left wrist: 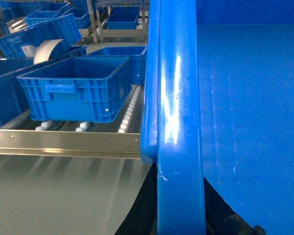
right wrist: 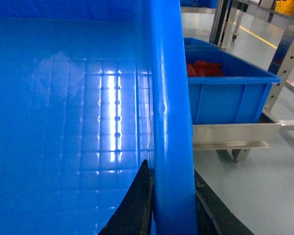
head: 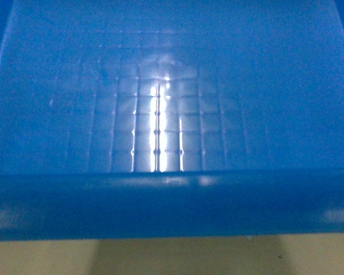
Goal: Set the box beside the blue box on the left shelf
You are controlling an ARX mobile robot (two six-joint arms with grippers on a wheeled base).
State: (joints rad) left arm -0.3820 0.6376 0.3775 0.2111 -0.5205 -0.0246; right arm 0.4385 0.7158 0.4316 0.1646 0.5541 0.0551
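Box (head: 172, 114) held off the floor, right gripper (right wrist: 172, 215) clamped on its rim, left jaw state indeterminate; placement beside blue box (left wrist: 78, 90) on shelf (left wrist: 63, 142) outstanding.

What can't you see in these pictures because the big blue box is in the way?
- Head view: the box fills the picture, hiding both grippers and the shelf.
- Left wrist view: the box's rim hides the left gripper; only dark bits show at the bottom edge. The shelf is cut off at the left.
- Right wrist view: the right gripper straddles the rim, cut off below. The red things are too hidden to name.
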